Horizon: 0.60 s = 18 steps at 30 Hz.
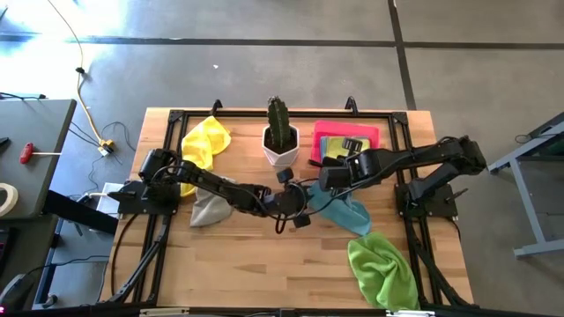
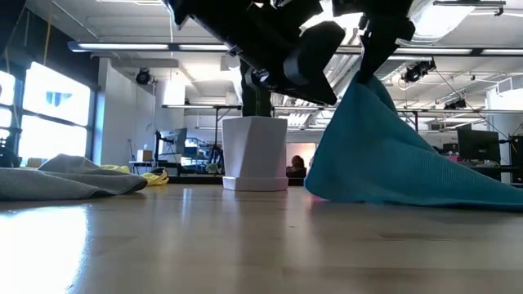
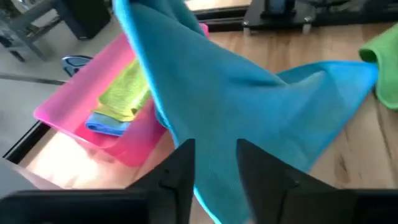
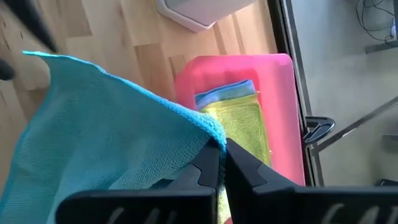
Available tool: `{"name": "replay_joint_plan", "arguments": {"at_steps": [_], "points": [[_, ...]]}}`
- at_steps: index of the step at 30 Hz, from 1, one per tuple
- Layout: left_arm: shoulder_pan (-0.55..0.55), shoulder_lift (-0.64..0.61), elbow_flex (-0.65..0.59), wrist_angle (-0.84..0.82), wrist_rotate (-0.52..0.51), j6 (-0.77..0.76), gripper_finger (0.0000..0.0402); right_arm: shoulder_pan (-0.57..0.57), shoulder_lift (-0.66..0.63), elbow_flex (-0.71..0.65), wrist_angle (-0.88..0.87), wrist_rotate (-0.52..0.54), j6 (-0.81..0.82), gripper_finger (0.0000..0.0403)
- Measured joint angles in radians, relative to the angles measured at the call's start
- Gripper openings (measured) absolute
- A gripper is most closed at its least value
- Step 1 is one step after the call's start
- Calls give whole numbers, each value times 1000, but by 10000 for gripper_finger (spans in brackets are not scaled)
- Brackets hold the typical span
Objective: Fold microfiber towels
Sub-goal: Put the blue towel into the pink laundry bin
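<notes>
Your light blue towel sits near the middle of the counter, one corner lifted so the cloth hangs in a steep tent, its lower edge spread on the wood. The right gripper has that raised corner pinched, its jaws closed tight on the fabric. The right arm reaches in from its base at the counter's right edge, passing in front of the pink tray.

The left gripper is just beside the hanging cloth, its jaws a narrow gap apart with blue fabric right behind them; you cannot tell from here whether they touch it. The left arm stretches low across the counter from its base on the left.

Around this, a lime green towel lies crumpled near the front right corner, a grey towel lies under the left arm, and a yellow towel lies bunched toward the back left. The pink tray holds folded cloths, yellow-green over blue. A white pot with a cactus stands at the back centre.

Beyond the counter you see a concrete floor, cables and a workshop with bright windows.
</notes>
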Motion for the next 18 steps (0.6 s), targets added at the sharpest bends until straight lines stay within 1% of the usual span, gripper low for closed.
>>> {"name": "replay_joint_plan", "arguments": {"at_steps": [3, 6, 10, 13, 18], "points": [[15, 0, 0, 87, -12, 1, 140, 0, 0, 0, 0, -2, 0, 0], [36, 0, 0, 156, 4, 26, 153, 0, 0, 0, 0, -2, 0, 0], [68, 0, 0, 173, 92, 35, 156, 0, 0, 0, 0, -2, -12, 0], [94, 19, 0, 184, 114, 25, 155, 1, 0, 0, 12, -2, -32, 0], [133, 74, 0, 178, 143, -42, 154, 1, 0, 0, 26, -2, -37, 0]]}}
